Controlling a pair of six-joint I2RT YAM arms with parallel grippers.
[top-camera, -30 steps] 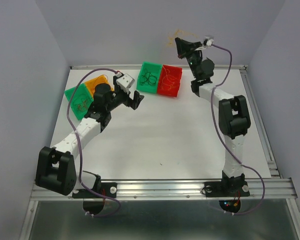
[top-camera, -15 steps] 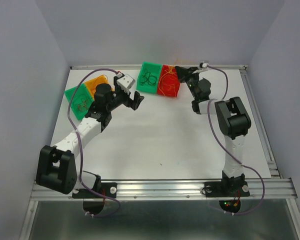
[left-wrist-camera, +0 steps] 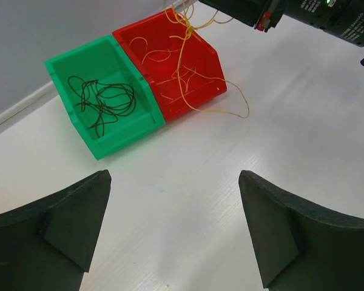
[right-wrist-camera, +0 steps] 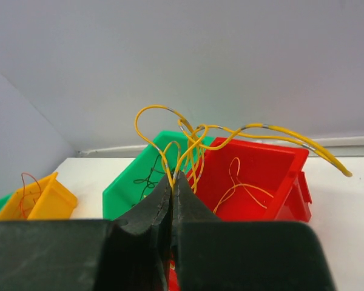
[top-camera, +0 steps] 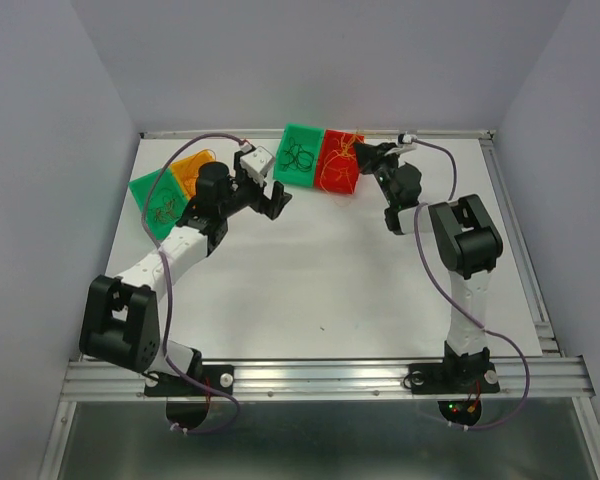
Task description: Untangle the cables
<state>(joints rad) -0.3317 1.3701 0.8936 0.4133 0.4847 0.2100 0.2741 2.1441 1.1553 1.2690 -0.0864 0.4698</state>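
Top view, left gripper (top-camera: pixel 263 192): yours stands wide open and empty, just near-left of the green bin (top-camera: pixel 298 155).
Top view, right gripper (top-camera: pixel 365 152): closed tight on yellow cables (top-camera: pixel 342 150) at the red bin (top-camera: pixel 338 172), far right edge.
Left wrist, black cables (left-wrist-camera: pixel 103 100): you see them coiled inside the green bin.
Left wrist, yellow cables: partly in the red bin, one loop spilling onto the table (left-wrist-camera: pixel 273 139).
Right wrist, jaws: pressed together, yellow loops rising from the tips.
Right wrist, orange bin (right-wrist-camera: pixel 48 203): far left, holds a red cable (right-wrist-camera: pixel 25 179).
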